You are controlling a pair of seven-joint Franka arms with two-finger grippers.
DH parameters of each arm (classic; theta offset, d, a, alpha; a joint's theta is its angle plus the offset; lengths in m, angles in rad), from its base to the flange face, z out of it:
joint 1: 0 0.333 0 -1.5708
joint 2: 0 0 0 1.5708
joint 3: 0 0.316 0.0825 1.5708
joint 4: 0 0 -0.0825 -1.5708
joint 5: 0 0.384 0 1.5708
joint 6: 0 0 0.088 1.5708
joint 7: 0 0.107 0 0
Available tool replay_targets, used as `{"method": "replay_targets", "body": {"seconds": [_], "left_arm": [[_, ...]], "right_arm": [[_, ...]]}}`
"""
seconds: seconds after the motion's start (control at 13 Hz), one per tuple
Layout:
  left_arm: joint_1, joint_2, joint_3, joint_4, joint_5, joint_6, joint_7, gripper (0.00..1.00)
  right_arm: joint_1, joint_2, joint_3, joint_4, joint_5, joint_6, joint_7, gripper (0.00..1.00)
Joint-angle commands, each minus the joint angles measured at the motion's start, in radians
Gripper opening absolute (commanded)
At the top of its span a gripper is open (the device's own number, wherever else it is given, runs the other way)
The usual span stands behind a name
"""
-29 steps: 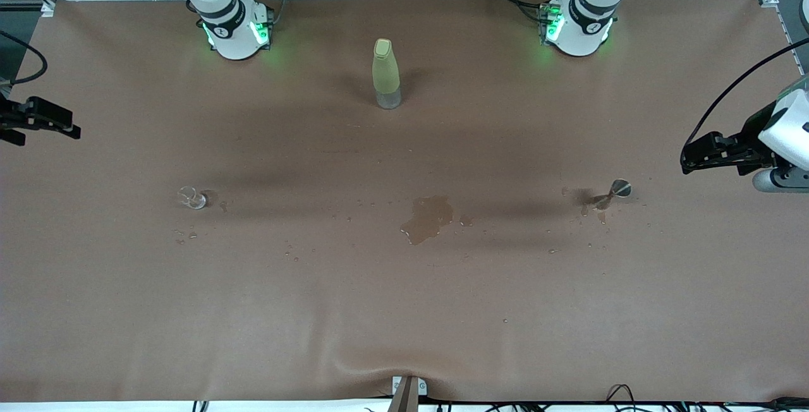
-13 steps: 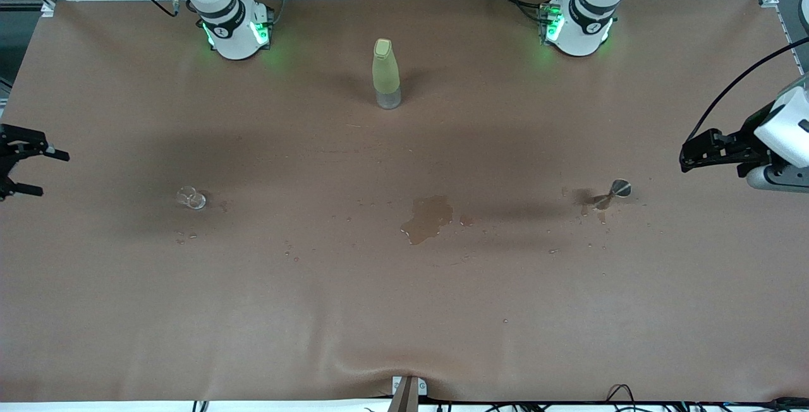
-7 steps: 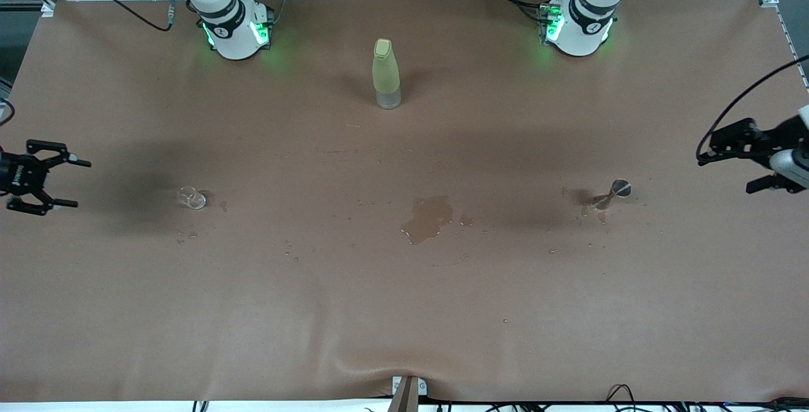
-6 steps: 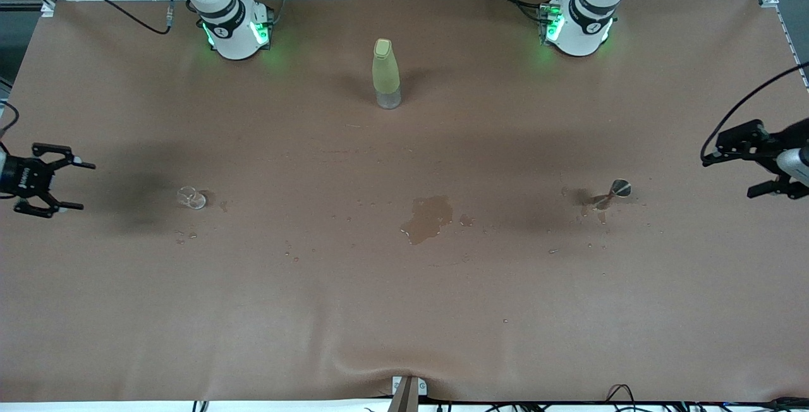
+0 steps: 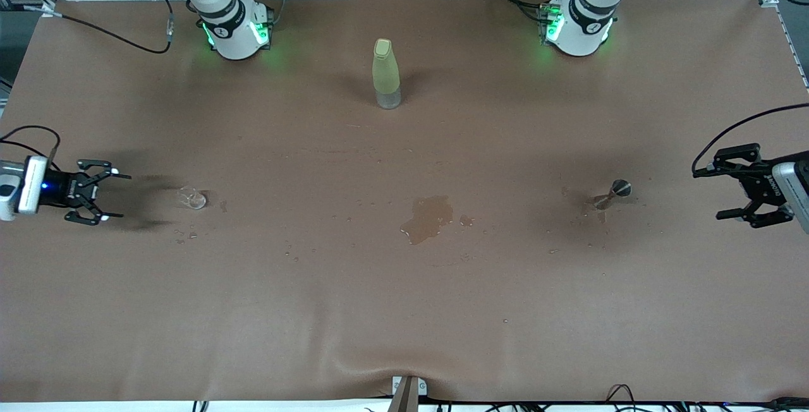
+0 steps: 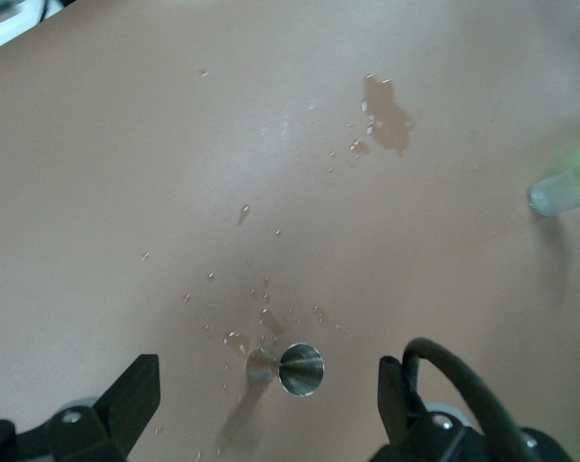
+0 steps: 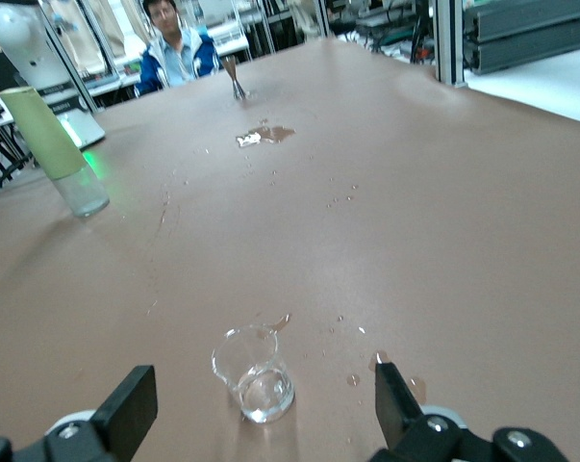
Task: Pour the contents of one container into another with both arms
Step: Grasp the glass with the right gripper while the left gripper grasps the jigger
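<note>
The tiny clear cup (image 5: 191,198) stands on the brown table toward the right arm's end. My right gripper (image 5: 120,197) is open, still higher than the cup, a short way from it toward the table's end. In the right wrist view the cup (image 7: 254,385) sits ahead of the open right gripper (image 7: 263,368), untouched. The small stemmed glass (image 5: 616,191) stands toward the left arm's end. My left gripper (image 5: 708,194) is open beside it, well apart. The left wrist view shows the stemmed glass (image 6: 299,369) ahead of the open left gripper (image 6: 270,363).
A tall yellow-green bottle (image 5: 386,74) stands mid-table near the arms' bases. A puddle (image 5: 428,217) and scattered drops lie between the two glasses. Wet marks surround the stemmed glass. A person (image 7: 177,50) sits past the table's end in the right wrist view.
Both grippers have come down and in from the table's ends toward their glasses. The right one has closed much of the distance to the cup. Both stayed open.
</note>
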Motion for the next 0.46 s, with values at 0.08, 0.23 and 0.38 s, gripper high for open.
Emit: {"method": "replay_targets", "body": {"seconds": [0.08, 0.23, 0.38], "left_arm": [[0.026, 0.065, -0.009, 0.010, -0.065, -0.055, 0.285, 1.00], [0.049, 0.097, -0.010, 0.008, -0.102, -0.061, 0.375, 1.00], [0.058, 0.134, -0.012, 0.008, -0.148, -0.089, 0.552, 1.00]], "right_arm": [[0.019, 0.059, 0.026, -0.010, 0.067, -0.045, -0.066, 1.00], [0.022, 0.080, 0.024, -0.019, 0.074, -0.046, -0.116, 1.00], [0.023, 0.129, 0.026, -0.018, 0.069, -0.050, -0.197, 1.00]]}}
